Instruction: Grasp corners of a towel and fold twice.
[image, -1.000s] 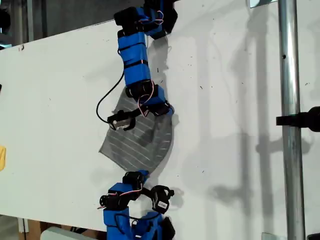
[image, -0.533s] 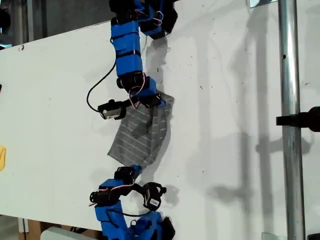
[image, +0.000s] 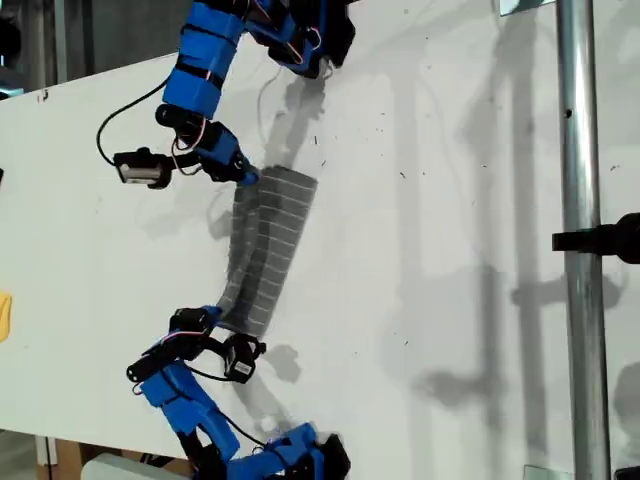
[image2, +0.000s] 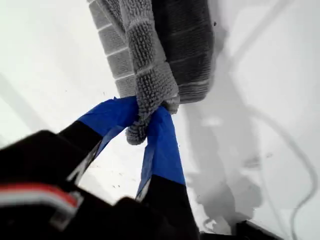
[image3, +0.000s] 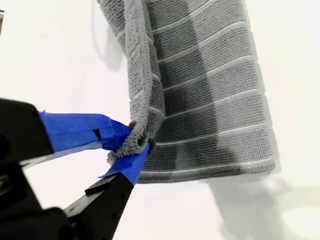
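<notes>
The grey striped towel (image: 272, 240) stretches as a narrow doubled band on the white table (image: 450, 200), between my two grippers. My first gripper (image: 247, 178), on the arm coming from the exterior view's top, is shut on one of its corners (image2: 142, 127); the towel (image2: 150, 50) runs away from the blue fingers (image2: 162, 145). My second gripper (image: 213, 316), on the arm from the exterior view's bottom, is shut on another corner (image3: 131, 140). There the towel (image3: 210, 85) shows its lifted edge folded over the flat layer.
A metal pole (image: 578, 240) with a black clamp (image: 600, 240) stands at the exterior view's right. A yellow object (image: 4, 315) sits at that view's left edge. A black cable (image: 120, 120) loops beside the first arm. The table's far edge (image: 100, 75) runs along the top left.
Both grippers have moved toward the exterior view's left, carrying their corners. The towel has gone from a broad spread shape to a narrow folded band.
</notes>
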